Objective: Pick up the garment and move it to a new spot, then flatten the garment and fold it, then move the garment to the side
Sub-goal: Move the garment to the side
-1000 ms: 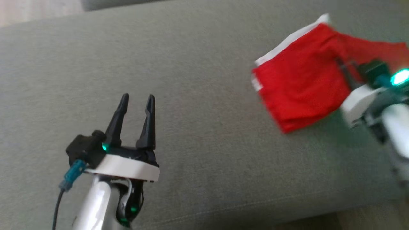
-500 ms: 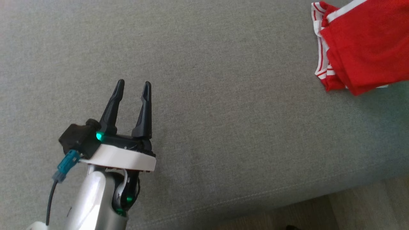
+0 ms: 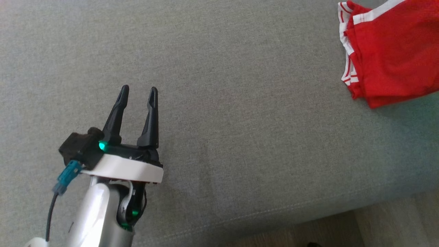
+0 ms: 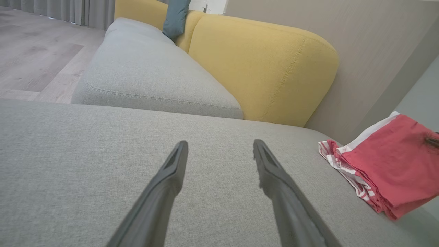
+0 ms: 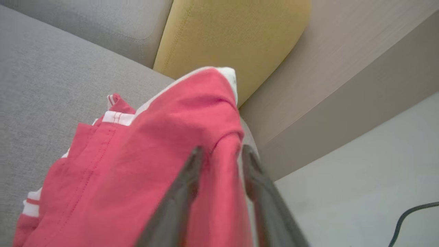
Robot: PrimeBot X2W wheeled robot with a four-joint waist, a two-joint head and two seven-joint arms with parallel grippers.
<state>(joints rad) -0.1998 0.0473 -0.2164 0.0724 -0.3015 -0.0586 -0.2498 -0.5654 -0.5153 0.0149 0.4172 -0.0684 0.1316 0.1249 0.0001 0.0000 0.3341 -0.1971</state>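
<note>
The folded garment (image 3: 391, 51) lies upper right on the sofa (image 3: 240, 103), seemingly set aside; the right gripper (image 5: 222, 148) has its fingers astride a ridge of it, whether gripping I cannot tell, while the left gripper (image 3: 139, 88) idles, fingers wide.

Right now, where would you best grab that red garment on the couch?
Probably the raised fold of the red garment, pinched from above: that ridge stands up off the grey cushion, so jaws can straddle it; elsewhere it lies flat.
</note>
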